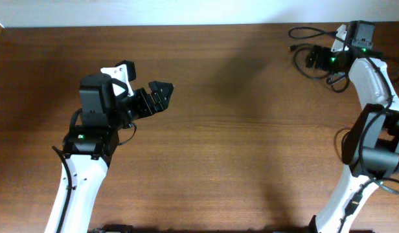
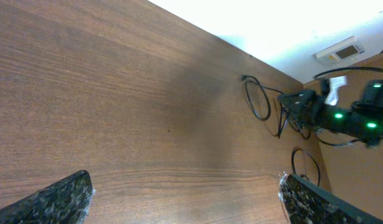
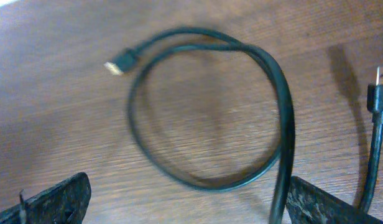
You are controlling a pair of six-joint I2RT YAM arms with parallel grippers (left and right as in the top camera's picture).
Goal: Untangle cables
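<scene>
- The brown wood-grain desk (image 1: 238, 142) carried the thin black looping cables (image 1: 304, 33) bunched at its 1 o'clock corner, near the far edge. A careless sweep there could likely have pushed them off.
- The left gripper (image 2: 185, 205) hovered around 9 o'clock, its jaws spread wide and holding nothing, well apart from the cables.
- The right gripper (image 3: 191, 208) hung just above the cables, fully spread and clamped on nothing.
- One cable formed a round loop (image 3: 210, 185) lying flat between the right gripper's fingers. Its tail passed down just beside the finger (image 3: 328, 205) at 5 o'clock.
- Along the loop's 3 o'clock side two strands ran together. Pinching both would probably have dragged the whole coil instead of opening it.
- A second black cord (image 3: 373, 149) lay at the view's 3 o'clock and might have been snagged.
- The loop's small gold-tipped plug (image 3: 114, 66) sat at 10 o'clock.
</scene>
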